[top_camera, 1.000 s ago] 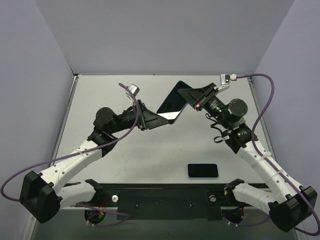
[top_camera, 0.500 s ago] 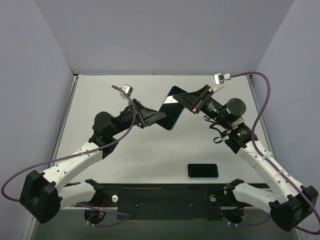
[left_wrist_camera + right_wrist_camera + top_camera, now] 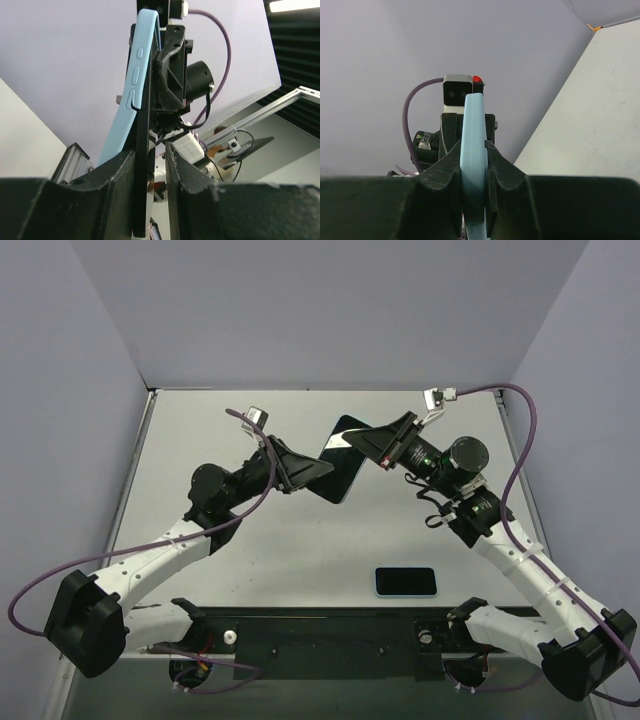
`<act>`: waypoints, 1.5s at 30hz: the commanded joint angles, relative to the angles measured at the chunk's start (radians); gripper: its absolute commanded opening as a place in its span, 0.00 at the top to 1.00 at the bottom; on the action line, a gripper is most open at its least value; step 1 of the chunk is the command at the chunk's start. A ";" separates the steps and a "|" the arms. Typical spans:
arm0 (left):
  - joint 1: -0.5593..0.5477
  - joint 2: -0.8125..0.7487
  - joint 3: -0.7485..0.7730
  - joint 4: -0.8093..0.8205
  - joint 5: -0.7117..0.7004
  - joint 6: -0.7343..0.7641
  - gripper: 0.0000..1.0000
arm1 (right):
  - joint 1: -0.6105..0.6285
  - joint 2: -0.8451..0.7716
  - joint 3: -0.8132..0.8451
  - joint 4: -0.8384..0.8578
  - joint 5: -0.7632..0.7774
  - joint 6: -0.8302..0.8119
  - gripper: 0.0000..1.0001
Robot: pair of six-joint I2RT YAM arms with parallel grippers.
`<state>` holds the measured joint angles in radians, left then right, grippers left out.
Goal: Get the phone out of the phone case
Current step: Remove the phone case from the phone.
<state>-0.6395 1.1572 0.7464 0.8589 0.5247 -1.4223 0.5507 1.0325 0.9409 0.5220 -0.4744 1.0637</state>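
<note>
A black phone (image 3: 345, 465) in a light blue case is held in the air between my two arms. In the left wrist view my left gripper (image 3: 151, 147) is closing around the bare black phone edge (image 3: 142, 125). Its left finger sits between the phone and the case (image 3: 142, 55), which bows away to the left. A sliver of gap shows at the right finger. My right gripper (image 3: 473, 145) is shut on the blue case edge (image 3: 473, 115). In the top view the left gripper (image 3: 326, 472) and right gripper (image 3: 360, 442) hold opposite ends.
A second phone in a blue case (image 3: 406, 582) lies flat on the grey table (image 3: 250, 540) near the front, right of centre. Purple cables loop off both arms. Walls close in the table on the left, back and right.
The right gripper has shifted slightly left and the held phone has turned, so more of its dark face shows from above. The phone on the table has not moved.
</note>
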 commanded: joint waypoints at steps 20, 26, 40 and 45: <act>0.034 0.055 0.126 0.100 0.181 -0.121 1.00 | 0.008 -0.015 0.081 -0.201 -0.282 -0.149 0.50; 0.049 0.041 0.119 0.114 0.088 -0.179 1.00 | 0.005 -0.087 -0.039 -0.100 -0.273 -0.133 0.37; 0.075 0.047 0.077 0.192 0.037 -0.293 1.00 | 0.034 -0.147 -0.090 -0.112 -0.285 -0.176 0.58; 0.075 0.038 0.074 0.186 0.041 -0.294 1.00 | 0.049 -0.138 -0.096 -0.091 -0.256 -0.169 0.59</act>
<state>-0.5709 1.2289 0.8032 0.9176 0.5991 -1.6943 0.5846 0.9020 0.8448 0.3775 -0.7300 0.9146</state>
